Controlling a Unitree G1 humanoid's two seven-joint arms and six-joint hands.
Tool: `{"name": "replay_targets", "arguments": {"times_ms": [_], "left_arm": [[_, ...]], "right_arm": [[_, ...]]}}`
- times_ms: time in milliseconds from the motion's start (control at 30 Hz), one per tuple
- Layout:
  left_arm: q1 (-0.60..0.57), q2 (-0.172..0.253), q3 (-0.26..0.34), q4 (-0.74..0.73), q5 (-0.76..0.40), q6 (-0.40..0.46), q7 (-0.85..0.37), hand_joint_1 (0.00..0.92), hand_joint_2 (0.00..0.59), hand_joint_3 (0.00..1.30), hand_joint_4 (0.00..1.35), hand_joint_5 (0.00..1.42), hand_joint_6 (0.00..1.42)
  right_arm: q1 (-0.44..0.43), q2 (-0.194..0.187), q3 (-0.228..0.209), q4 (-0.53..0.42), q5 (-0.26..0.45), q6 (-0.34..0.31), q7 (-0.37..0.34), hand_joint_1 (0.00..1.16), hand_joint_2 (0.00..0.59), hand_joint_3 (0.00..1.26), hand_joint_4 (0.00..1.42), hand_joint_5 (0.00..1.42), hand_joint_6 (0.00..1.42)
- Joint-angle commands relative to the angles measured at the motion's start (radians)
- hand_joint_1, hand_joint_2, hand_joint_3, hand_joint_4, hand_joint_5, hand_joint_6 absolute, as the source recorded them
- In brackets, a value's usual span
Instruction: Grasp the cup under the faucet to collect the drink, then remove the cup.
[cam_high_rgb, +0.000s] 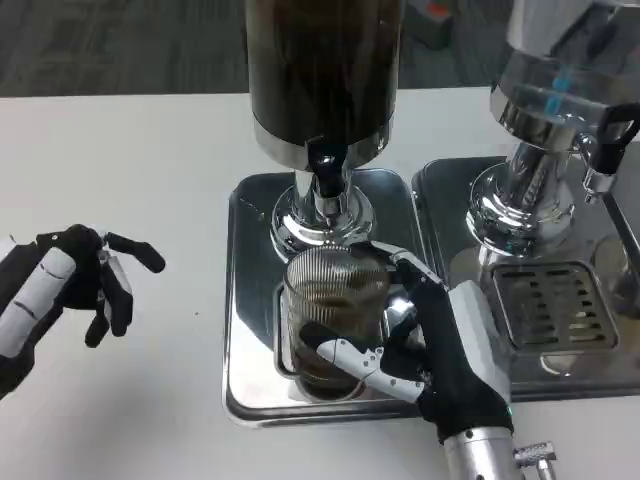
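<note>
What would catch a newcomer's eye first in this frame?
At centre, the robot's right hand grips a ribbed clear glass cup with dark drink at its bottom, standing on a shiny steel drip tray under the black faucet of a tall dark drink dispenser. At the left edge, the left hand holds nothing over the white table. A second chrome dispenser stands at right.

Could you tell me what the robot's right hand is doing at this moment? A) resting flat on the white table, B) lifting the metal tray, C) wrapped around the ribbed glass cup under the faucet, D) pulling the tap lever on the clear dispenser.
C: the right hand has its fingers curled around the cup, which stands on the tray below the faucet of the dark dispenser.
</note>
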Motion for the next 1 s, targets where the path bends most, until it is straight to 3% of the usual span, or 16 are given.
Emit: {"name": "replay_targets", "arguments": {"times_ms": [33, 1000], "left_arm": [[-0.005, 0.003, -0.002, 0.014, 0.01, 0.0, -0.01, 0.0, 0.157, 0.65, 0.99, 1.01, 1.26], [-0.022, -0.008, -0.01, 0.033, 0.007, -0.008, -0.012, 0.0, 0.152, 0.62, 0.98, 1.01, 1.26]], "right_arm": [[0.004, 0.004, -0.004, -0.035, -0.007, -0.047, -0.032, 0.74, 0.239, 0.48, 0.53, 0.7, 1.04], [0.064, -0.009, -0.034, -0.12, -0.073, -0.06, -0.136, 0.71, 0.231, 0.53, 0.59, 0.77, 1.14]]}}
